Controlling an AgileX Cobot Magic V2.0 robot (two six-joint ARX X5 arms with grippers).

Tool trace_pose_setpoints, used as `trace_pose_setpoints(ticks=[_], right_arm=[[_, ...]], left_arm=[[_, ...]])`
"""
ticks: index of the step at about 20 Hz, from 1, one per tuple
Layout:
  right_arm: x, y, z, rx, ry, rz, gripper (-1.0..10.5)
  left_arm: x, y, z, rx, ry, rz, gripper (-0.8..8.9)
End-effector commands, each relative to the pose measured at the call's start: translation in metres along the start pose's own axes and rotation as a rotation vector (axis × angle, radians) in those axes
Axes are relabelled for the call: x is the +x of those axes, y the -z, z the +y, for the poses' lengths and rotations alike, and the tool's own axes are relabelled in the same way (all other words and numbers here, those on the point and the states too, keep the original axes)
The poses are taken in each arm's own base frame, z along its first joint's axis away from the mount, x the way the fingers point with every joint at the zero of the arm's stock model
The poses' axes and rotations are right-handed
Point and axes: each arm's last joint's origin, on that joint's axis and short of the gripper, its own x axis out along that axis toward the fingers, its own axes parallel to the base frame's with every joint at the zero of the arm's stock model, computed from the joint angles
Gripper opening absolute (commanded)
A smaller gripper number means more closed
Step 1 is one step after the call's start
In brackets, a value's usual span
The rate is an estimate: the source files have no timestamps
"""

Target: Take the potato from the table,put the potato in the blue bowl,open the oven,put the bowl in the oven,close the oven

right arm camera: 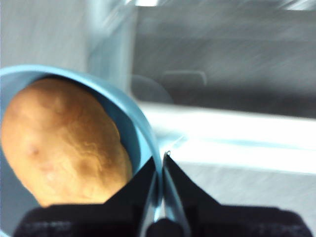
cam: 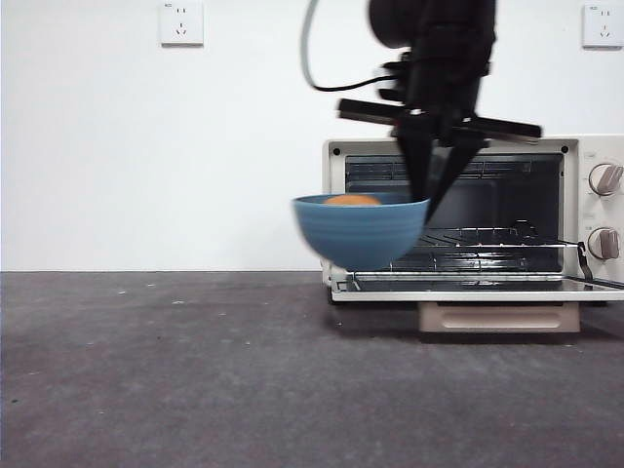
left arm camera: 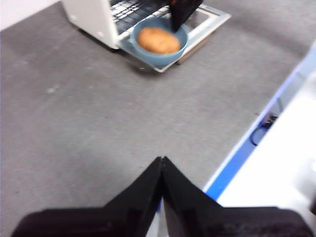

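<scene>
The blue bowl (cam: 361, 230) hangs in the air in front of the open oven (cam: 475, 216), with the orange-brown potato (cam: 352, 200) lying inside it. My right gripper (cam: 426, 200) comes down from above and is shut on the bowl's right rim; the right wrist view shows its jaws pinching the blue bowl's rim (right arm camera: 148, 143) beside the potato (right arm camera: 64, 143). From the left wrist view the bowl (left arm camera: 159, 43) and potato (left arm camera: 158, 40) show far off at the oven door. My left gripper (left arm camera: 162, 163) is shut on nothing, well back over the table (left arm camera: 98, 113).
The oven door (cam: 478, 288) lies folded down flat, its beige handle (cam: 497, 317) below, and the wire rack (cam: 487, 239) shows inside. Two knobs (cam: 605, 210) sit at the oven's right. The table's blue edge (left arm camera: 242, 153) runs near my left gripper.
</scene>
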Motion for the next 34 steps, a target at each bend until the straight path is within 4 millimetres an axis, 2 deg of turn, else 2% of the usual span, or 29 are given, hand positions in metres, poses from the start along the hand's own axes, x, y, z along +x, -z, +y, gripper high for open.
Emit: trace_pose_setpoints(ticks=[1, 7, 15, 21, 34], right_arm=[[-0.004, -0.014, -0.024, 0.132, 0.003, -0.025, -0.2], [-0.007, -0.039, -0.08, 0.39, -0.091, -0.067, -0.2], [-0.012, -0.052, -0.12, 0.647, -0.082, -0.149, -0.2], [-0.013, -0.054, -0.135, 0.681, -0.016, -0.185, -0.2], [-0.014, -0.058, -0.135, 0.67, -0.011, -0.234, 0.1]], left_arm=[[0.0, 0.001, 0.001, -0.007, -0.042, -0.008, -0.05], [0.0, 0.001, 0.002, -0.007, -0.08, -0.009, -0.05], [0.0, 0.001, 0.002, -0.024, -0.08, -0.01, -0.05], [0.001, 0.001, 0.002, -0.034, -0.08, -0.008, -0.05], [0.002, 0.0, 0.002, -0.051, -0.08, -0.005, -0.05]])
